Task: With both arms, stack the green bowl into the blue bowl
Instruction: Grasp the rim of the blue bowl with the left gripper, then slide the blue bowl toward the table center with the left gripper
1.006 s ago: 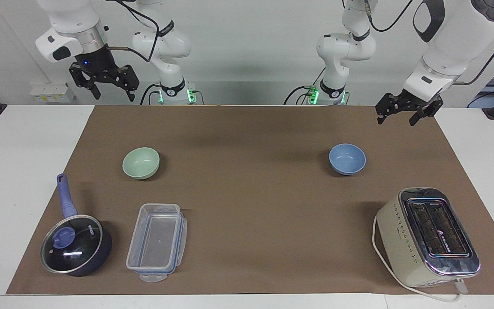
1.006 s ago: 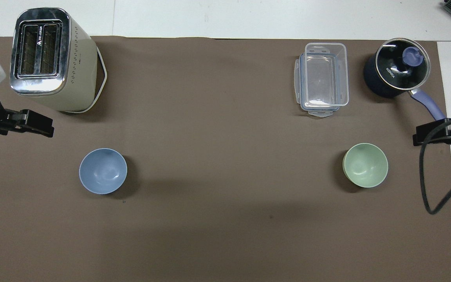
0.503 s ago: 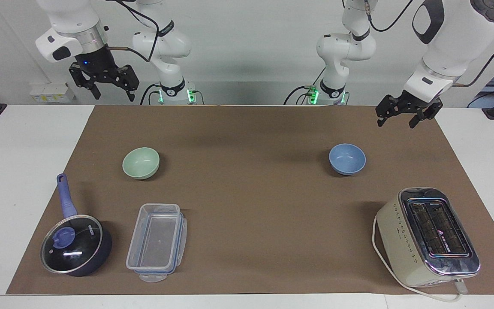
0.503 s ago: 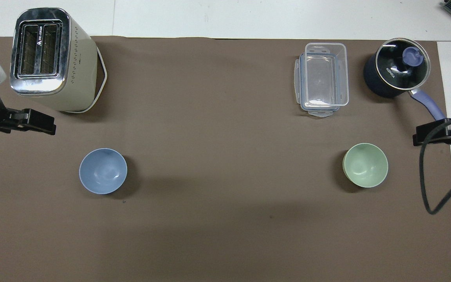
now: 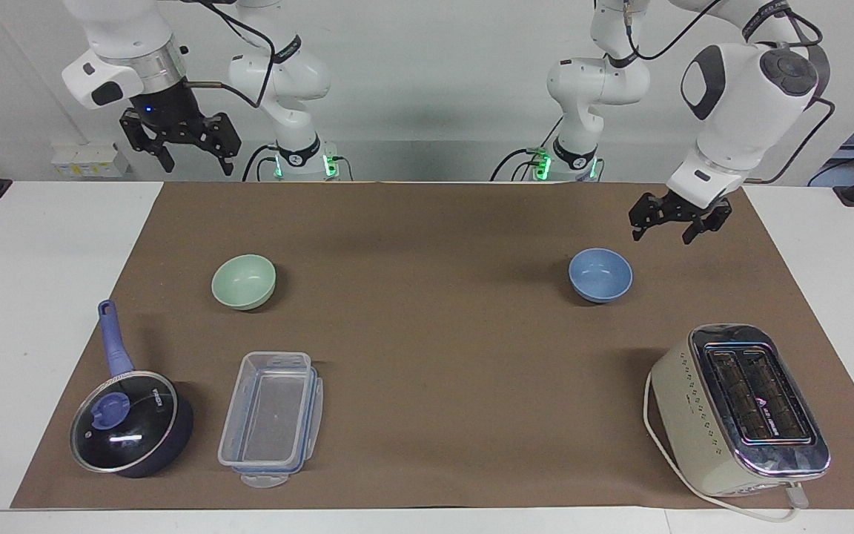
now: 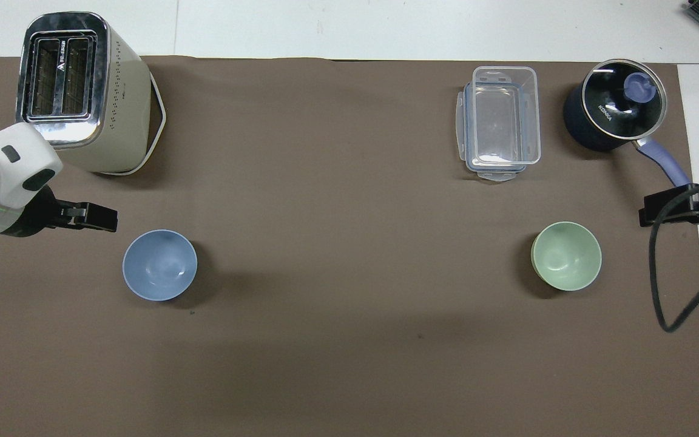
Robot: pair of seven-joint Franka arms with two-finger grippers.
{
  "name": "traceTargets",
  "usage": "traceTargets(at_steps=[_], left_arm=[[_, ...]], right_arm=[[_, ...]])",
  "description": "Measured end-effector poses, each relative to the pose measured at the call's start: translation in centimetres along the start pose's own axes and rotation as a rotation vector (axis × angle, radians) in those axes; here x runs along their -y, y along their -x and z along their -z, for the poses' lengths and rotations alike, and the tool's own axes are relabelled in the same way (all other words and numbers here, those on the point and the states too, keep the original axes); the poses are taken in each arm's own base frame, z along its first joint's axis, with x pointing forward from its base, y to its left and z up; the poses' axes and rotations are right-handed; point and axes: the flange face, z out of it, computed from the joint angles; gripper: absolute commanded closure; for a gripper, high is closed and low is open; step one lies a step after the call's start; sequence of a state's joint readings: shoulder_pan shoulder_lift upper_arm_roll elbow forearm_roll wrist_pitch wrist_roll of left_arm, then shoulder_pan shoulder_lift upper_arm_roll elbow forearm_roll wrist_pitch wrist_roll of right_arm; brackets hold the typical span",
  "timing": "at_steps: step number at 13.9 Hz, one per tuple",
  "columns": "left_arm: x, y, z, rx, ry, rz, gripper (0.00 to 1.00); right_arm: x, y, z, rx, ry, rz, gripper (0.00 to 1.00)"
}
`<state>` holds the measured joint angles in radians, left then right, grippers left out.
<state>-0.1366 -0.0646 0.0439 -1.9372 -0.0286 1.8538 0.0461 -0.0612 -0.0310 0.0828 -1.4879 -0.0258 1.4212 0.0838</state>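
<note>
The green bowl [image 5: 243,280] stands upright and empty on the brown mat toward the right arm's end; it also shows in the overhead view [image 6: 566,255]. The blue bowl [image 5: 600,274] stands upright and empty toward the left arm's end, also in the overhead view [image 6: 159,264]. My left gripper [image 5: 660,236] is open and empty, in the air over the mat just beside the blue bowl, not touching it; it also shows from above [image 6: 104,218]. My right gripper [image 5: 197,167] is open and empty, raised high by the mat's edge at its end, and waits [image 6: 650,215].
A cream toaster [image 5: 738,408] with a white cord stands farther from the robots than the blue bowl. A clear plastic container [image 5: 271,419] and a dark blue lidded saucepan [image 5: 130,423] with a blue handle lie farther out than the green bowl.
My left gripper has come down and moved in toward the blue bowl. The right arm and both bowls have not moved.
</note>
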Motion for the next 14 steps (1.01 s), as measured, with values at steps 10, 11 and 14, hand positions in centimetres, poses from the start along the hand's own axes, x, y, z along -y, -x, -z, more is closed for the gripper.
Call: traceTargets(at_steps=[10, 11, 14], left_arm=[[0.2, 3.7, -14.7, -0.045, -0.009, -0.029, 0.00], [0.2, 4.1, -15.7, -0.040, -0.009, -0.030, 0.15], [0.2, 4.3, -17.8, -0.047, -0.012, -0.029, 1.00]], right_arm=[[0.0, 0.0, 0.0, 0.000, 0.000, 0.000, 0.00], [0.0, 0.0, 0.0, 0.000, 0.000, 0.000, 0.00], [0.0, 0.0, 0.0, 0.000, 0.000, 0.000, 0.00]])
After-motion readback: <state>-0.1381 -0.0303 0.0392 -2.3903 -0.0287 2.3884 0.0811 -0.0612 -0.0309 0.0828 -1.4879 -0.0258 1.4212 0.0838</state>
